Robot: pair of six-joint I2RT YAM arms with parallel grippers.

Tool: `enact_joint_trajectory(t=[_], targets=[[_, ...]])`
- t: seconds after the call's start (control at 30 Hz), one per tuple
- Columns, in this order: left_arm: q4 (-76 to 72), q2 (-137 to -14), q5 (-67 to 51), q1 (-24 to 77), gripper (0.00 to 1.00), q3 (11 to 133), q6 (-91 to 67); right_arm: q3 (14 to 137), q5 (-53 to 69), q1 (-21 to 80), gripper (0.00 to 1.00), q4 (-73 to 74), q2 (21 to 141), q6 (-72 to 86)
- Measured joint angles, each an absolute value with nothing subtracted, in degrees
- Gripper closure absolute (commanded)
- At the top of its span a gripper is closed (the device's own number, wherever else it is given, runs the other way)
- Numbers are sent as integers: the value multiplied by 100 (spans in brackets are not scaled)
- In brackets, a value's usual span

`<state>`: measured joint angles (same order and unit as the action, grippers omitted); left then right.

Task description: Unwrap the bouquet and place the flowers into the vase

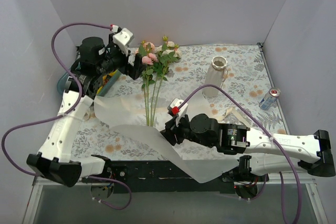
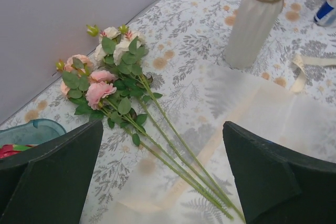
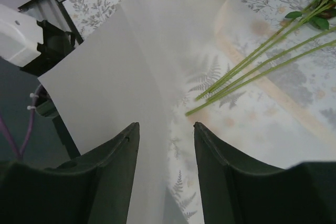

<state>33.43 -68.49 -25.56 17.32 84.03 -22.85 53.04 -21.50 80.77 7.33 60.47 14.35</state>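
The flowers [image 1: 155, 57] lie loose on the table, pink and cream roses towards the back wall and green stems [image 1: 149, 106] pointing at me. The stems rest on the unrolled white paper [image 1: 122, 113] of the bouquet. The white ribbed vase [image 1: 216, 76] stands upright to their right. My left gripper [image 1: 135, 61] hovers by the blooms, jaws wide open and holding nothing. In its wrist view, the flowers [image 2: 107, 77] and vase [image 2: 255, 20] lie ahead of the left gripper [image 2: 163, 127]. My right gripper [image 1: 169, 131] is open over the paper [image 3: 121, 77] near the stem ends [image 3: 247, 66].
A cream ribbon [image 1: 236, 113] lies loose to the right of the vase, and a silver and blue can [image 1: 270, 98] stands near the right wall. A blue tray [image 2: 29, 129] with fruit sits at the far left. A long strip of paper [image 1: 197, 163] hangs over the near table edge.
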Motion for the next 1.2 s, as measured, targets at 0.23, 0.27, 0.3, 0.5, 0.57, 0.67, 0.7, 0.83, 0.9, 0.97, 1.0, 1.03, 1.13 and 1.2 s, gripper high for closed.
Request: enact_joint_trajectory(t=[0.23, 0.27, 0.3, 0.5, 0.57, 0.67, 0.7, 0.83, 0.9, 0.97, 1.0, 1.03, 1.13, 1.2], targets=[[3704, -8097, -2314, 1483, 2, 9841, -2974, 5395, -1608, 8075, 44, 1149, 6169, 1446], [3822, -8259, -2338, 1441, 2, 10110, -3068, 5481, -1625, 8075, 42, 1249, 6254, 1433], [3924, -8405, -2355, 1404, 2, 10339, -3148, 5592, -1680, 8075, 40, 1369, 6348, 1411], [4569, -8711, -2628, 1046, 2, 10624, -3454, 6602, -2648, 7887, 35, 2023, 6580, 1186], [4687, -8683, -2689, 864, 2, 10403, -3459, 7019, -2842, 7522, 35, 2112, 6687, 1188], [4825, -8641, -2659, 670, 2, 9968, -3402, 7603, -2965, 6729, 32, 2204, 7028, 1323], [4869, -8617, -2613, 642, 2, 9782, -3361, 7695, -2976, 6541, 31, 2231, 7168, 1350], [4984, -8455, -2412, 635, 2, 9102, -3190, 8112, -2884, 5988, 28, 2359, 8250, 1503], [4995, -8353, -2311, 637, 2, 8838, -3138, 8300, -2829, 5815, 27, 2432, 8923, 1546], [4998, -8237, -2235, 639, 2, 8597, -3105, 8427, -2788, 5684, 27, 2432, 9535, 1599], [4989, -8195, -2204, 637, 2, 8508, -3089, 8484, -2783, 5638, 27, 2440, 9769, 1625], [4963, -8152, -2174, 637, 2, 8412, -3085, 8604, -2757, 5555, 27, 2467, 10108, 1664], [4915, -8071, -2102, 637, 2, 8195, -3068, 8906, -2716, 5378, 27, 2436, 10796, 1745], [4871, -8051, -2064, 637, 2, 8099, -3055, 9126, -2700, 5280, 27, 2379, 11166, 1787]])
